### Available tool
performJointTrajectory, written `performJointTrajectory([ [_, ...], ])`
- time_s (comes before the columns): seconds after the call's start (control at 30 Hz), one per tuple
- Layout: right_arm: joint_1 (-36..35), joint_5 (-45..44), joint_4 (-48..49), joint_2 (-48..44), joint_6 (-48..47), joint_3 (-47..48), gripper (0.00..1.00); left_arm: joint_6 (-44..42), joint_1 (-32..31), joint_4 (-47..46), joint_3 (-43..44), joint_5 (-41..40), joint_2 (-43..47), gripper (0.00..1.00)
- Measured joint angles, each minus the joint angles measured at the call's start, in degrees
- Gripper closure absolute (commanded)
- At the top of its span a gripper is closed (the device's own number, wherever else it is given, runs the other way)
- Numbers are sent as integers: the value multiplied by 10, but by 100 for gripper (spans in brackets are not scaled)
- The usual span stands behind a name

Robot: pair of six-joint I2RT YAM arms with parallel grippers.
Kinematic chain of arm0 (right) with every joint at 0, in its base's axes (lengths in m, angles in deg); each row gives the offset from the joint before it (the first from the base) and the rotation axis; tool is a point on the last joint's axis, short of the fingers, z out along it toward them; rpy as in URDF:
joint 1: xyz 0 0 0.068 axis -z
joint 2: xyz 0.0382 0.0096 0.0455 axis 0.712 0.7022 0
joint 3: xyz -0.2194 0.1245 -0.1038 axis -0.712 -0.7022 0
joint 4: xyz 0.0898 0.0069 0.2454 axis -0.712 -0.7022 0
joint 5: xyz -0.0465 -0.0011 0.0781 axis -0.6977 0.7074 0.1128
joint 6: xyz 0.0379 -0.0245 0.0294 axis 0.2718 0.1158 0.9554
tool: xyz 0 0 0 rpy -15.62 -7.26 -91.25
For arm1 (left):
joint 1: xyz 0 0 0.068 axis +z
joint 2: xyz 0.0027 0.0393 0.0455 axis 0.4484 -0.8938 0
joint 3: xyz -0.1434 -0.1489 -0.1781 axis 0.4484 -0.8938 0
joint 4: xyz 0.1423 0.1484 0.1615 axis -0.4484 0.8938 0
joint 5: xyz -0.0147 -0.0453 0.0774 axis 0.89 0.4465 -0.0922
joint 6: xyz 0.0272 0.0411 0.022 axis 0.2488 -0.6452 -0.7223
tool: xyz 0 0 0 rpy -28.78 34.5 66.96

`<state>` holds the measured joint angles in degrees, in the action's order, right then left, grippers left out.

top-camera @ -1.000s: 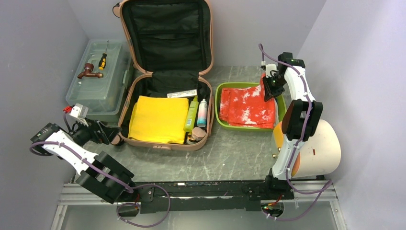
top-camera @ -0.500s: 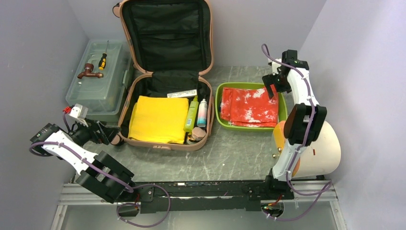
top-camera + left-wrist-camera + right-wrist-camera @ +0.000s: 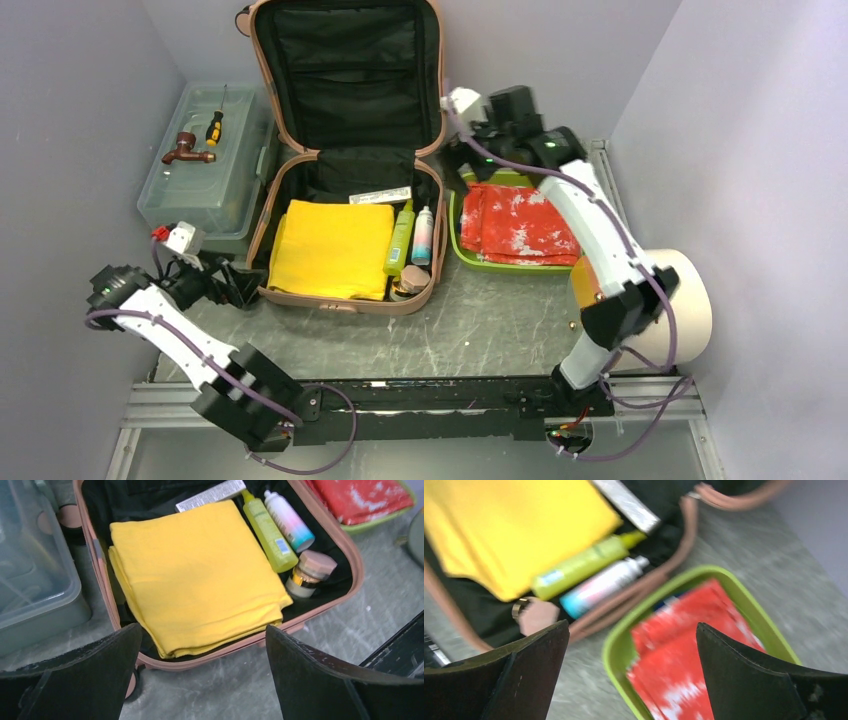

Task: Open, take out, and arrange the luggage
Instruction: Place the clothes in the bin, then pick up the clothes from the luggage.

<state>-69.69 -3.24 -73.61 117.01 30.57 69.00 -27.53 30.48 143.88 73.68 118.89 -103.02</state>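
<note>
In the tray (image 3: 455, 225): red cloth (image 3: 520, 225) laid | luggage (image 3: 345, 150) opened; yellow cloth (image 3: 330, 248), bottles (image 3: 400, 240), jar (image 3: 408, 278) left inside | left gripper (image 3: 202, 630) and right gripper (image 3: 631, 626) spread, nothing held

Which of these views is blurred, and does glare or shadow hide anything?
Right wrist view: blurred throughout, the green tray, red cloth and green bottle all soft-edged. Left wrist view: sharp, the yellow cloth crisp. Top view: evenly lit, no glare, the suitcase clear.
</note>
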Motion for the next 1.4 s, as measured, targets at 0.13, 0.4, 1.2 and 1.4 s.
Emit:
performJointTrajectory([
  [0.13, -76, 50, -17, 106, 29, 85, 0, 112, -75, -116, -19, -33, 70, 1],
  [0.4, -137, 88, -39, 314, 101, 207, 0, 306, -289, -322, -26, -177, 82, 2],
  [1.2, -101, 139, 39, 463, 237, 254, 0, 415, -597, -495, -55, -428, -63, 0],
  [1.4, -101, 141, 56, 500, 243, 271, 0, 415, -597, -509, -67, -438, -57, 1],
])
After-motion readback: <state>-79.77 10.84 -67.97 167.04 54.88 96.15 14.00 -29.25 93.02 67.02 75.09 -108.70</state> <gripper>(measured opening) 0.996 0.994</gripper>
